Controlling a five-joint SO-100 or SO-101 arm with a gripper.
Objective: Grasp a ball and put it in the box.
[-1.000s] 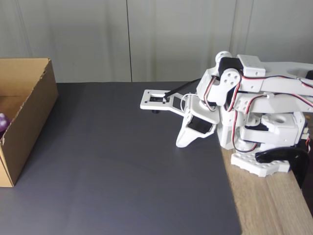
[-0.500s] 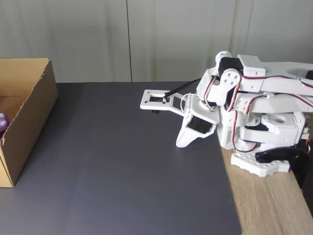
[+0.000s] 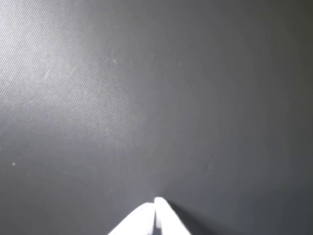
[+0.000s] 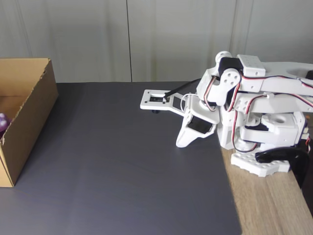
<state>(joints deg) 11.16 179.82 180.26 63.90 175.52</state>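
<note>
In the wrist view, the white two-finger plastic gripper [image 3: 156,201] is seen entering from the bottom edge, its two tips drawn together to a point with only a hairline seam between them and nothing held. The tips sit just above a dark grey, finely textured mat [image 3: 146,98], which runs bare to every edge of the picture. No writing can be read here.

In the fixed view, the white printed arm with red and black wires [image 4: 254,105] is folded low at the right, its base clamped on a light wooden tabletop [image 4: 274,205]. The gripper [image 4: 180,143] is pointed nearly level out over the mat [image 4: 122,166], close to the mat's right edge. A wide stretch of bare mat is left open between the gripper and the large brown corrugated cardboard box with no top [image 4: 29,115], which stands at the left edge, cut off by the frame. The bumpy purple, pink and white ball [image 4: 2,123] is partly seen inside the box, at the picture's left border. Pale grey wall panels [image 4: 171,39] close the scene behind the table. No labels or brands can be made out
</note>
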